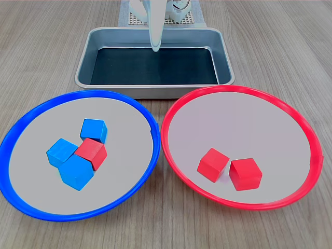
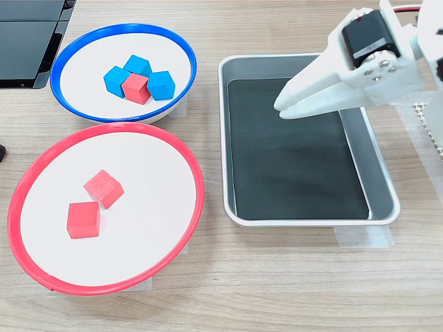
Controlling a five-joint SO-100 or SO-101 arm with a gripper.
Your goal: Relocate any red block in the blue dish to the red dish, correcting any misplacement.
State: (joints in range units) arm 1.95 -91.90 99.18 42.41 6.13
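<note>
White gripper [image 2: 282,108] hangs above the metal tray [image 2: 377,181], jaws nearly together, gripping nothing; well away from the tray, the red block [image 1: 92,152] sits in the blue dish [image 1: 31,203], hemmed by blue cubes [image 1: 94,130]; the red dish [image 1: 290,196] holds two red cubes [image 1: 213,164].

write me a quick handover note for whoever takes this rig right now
Claw: shut and empty, hovering over the rectangular metal tray.
Small matte red cube: in the round blue-rimmed dish, wedged among three blue cubes.
Round red-rimmed dish: holds two red cubes.
Done: nothing visible on the misplaced cube yet.
Left: grasp it and set it in the red-rimmed dish.
</note>
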